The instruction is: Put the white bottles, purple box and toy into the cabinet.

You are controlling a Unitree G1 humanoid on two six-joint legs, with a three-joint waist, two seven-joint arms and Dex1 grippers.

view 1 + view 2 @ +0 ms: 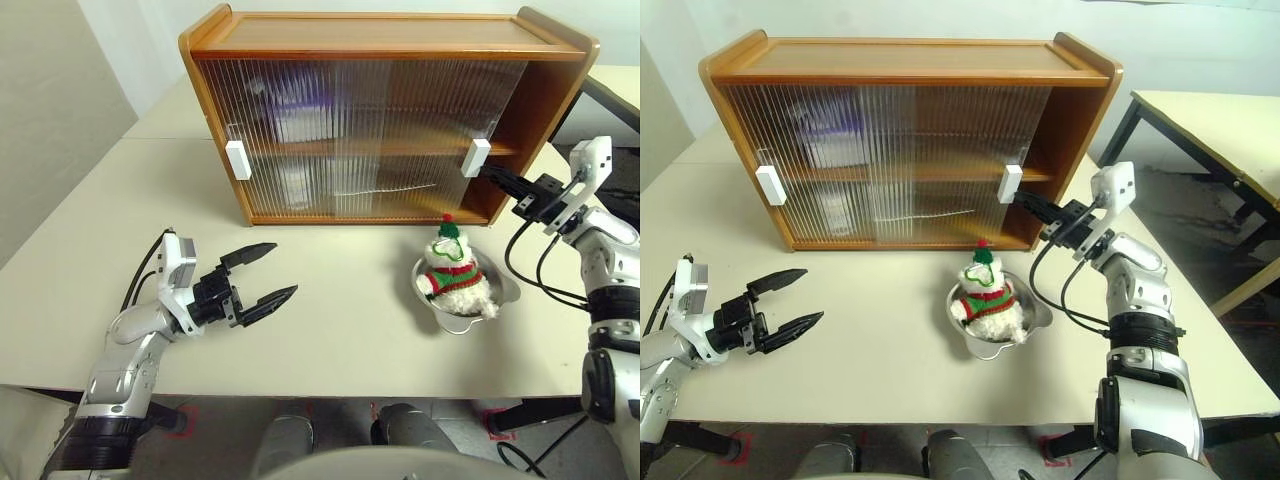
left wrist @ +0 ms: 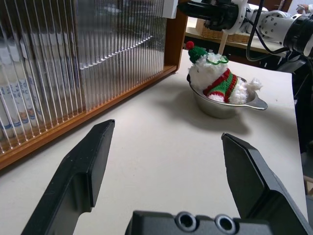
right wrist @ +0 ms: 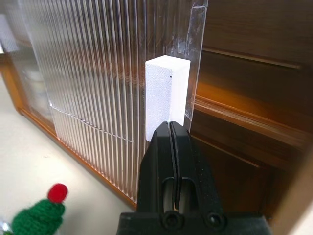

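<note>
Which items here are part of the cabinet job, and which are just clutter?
Job items:
- cabinet, doors mostly shut
- toy, sitting in the bowl
- white handle, shut right tool at it
- pale shapes behind the ribbed doors, too blurred to name

Lying about:
- metal bowl
- second table

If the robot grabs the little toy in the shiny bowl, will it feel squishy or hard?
Probably squishy: the toy looks like fluffy plush in a knit sweater, so fingers would likely sink in. It seems light, too. It slumps against the metal bowl, so it may flop when lifted, and the bowl might slide.
</note>
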